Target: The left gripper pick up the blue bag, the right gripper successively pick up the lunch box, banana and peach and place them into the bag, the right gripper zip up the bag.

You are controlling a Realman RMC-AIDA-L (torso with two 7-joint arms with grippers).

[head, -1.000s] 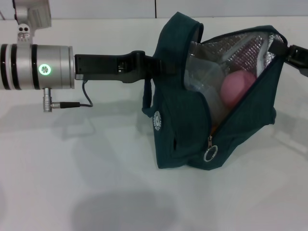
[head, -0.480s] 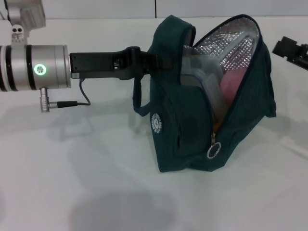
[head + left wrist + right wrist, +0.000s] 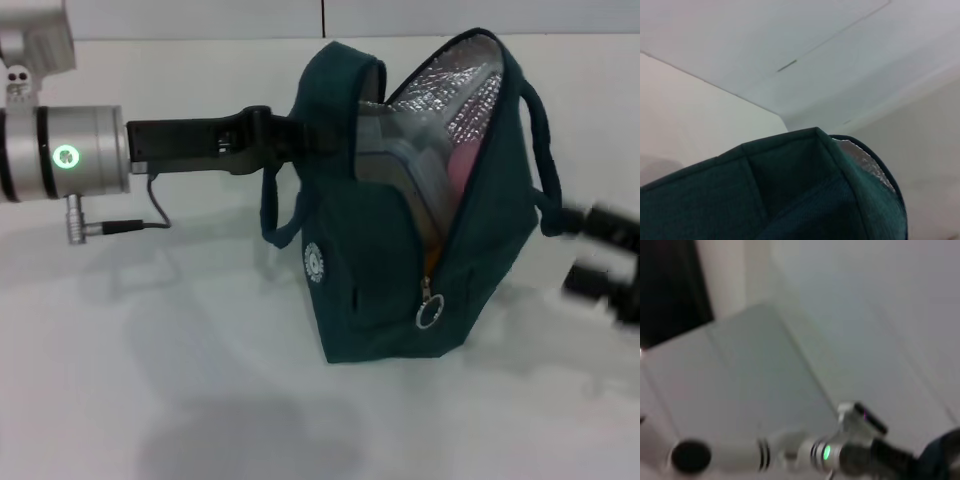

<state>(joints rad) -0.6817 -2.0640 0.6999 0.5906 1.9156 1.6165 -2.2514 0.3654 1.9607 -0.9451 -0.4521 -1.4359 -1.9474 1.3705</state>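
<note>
A white worktop (image 3: pixel 150 400) fills the head view; the blue bag (image 3: pixel 400 290) stands at centre, unzipped, lunch box (image 3: pixel 405 165) and peach (image 3: pixel 462 170) inside. The left pincer (image 3: pixel 300 135) is clenched on its handle. The right pincer (image 3: pixel 605 260), at right edge, is blurred; it is opening. The left wrist view shows the bag's rim at the bottom.

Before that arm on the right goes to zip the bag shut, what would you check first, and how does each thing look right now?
1. Blue bag upright on the white table: ok.
2. Left tool at the bag's handle, keeping it steady: ok.
3. Lunch box and peach inside: ok.
4. Banana inside: cannot tell; only an orange sliver shows.
5. Zipper ring pull hanging free within reach: ok.
6. Right tool beside the bag, lined up on the pull: not ok; it is off to the side and blurred.
</note>
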